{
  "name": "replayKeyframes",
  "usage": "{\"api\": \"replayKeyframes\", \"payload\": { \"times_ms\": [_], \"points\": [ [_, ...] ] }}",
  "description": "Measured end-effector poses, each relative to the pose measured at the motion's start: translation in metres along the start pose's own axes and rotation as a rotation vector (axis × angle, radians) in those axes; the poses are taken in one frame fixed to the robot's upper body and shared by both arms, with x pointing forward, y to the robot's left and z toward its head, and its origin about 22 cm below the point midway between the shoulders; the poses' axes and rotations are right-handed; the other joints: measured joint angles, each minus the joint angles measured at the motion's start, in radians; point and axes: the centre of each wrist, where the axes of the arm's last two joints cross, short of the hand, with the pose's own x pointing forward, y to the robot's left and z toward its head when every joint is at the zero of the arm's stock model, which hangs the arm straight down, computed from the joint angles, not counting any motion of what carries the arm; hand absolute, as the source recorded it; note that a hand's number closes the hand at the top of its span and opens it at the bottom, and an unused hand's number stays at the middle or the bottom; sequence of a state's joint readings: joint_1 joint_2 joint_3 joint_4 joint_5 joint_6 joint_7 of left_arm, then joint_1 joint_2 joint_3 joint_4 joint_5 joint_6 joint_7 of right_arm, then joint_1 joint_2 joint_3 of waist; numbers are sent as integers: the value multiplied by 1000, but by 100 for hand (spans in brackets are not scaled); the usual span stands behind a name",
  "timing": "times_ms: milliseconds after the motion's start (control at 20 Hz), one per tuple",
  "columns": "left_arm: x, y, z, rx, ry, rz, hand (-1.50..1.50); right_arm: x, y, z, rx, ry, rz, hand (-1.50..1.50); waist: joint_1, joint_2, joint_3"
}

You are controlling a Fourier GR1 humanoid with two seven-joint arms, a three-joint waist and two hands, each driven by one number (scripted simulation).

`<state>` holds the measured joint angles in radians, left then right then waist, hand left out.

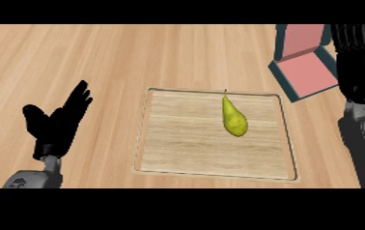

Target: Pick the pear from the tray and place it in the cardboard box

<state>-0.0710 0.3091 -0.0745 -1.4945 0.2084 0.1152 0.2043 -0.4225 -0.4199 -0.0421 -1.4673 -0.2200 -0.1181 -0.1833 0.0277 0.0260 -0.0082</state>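
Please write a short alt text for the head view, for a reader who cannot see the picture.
A yellow-green pear lies on a rectangular wooden tray in the middle of a wooden counter, stem pointing away from the robot. The robot's left hand rests open at the left, fingers up, apart from the tray. A box with a pink inside and dark walls stands at the upper right.

A light wooden counter (143,50) with lengthwise grain carries everything in the head view. A rectangular wooden tray (214,168) with a raised rim lies flat on it near the middle, and a box (306,67) with teal walls and pink inner faces sits at the far right.
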Motion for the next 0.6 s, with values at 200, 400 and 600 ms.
{"api": "replayKeyframes", "payload": {
  "times_ms": [200,400,600],
  "points": [
    [1,12,-1,21,-48,-105,0,-29,-14,45,-28,-72,-2,-150,-36,-16,7],
    [3,23,-1,35,-97,-222,0,-50,-33,85,-211,-151,-12,-150,-88,-32,27],
    [-2,18,-1,4,-130,-299,0,-90,-48,154,-383,-169,89,-150,-80,-20,21]
  ]
}}
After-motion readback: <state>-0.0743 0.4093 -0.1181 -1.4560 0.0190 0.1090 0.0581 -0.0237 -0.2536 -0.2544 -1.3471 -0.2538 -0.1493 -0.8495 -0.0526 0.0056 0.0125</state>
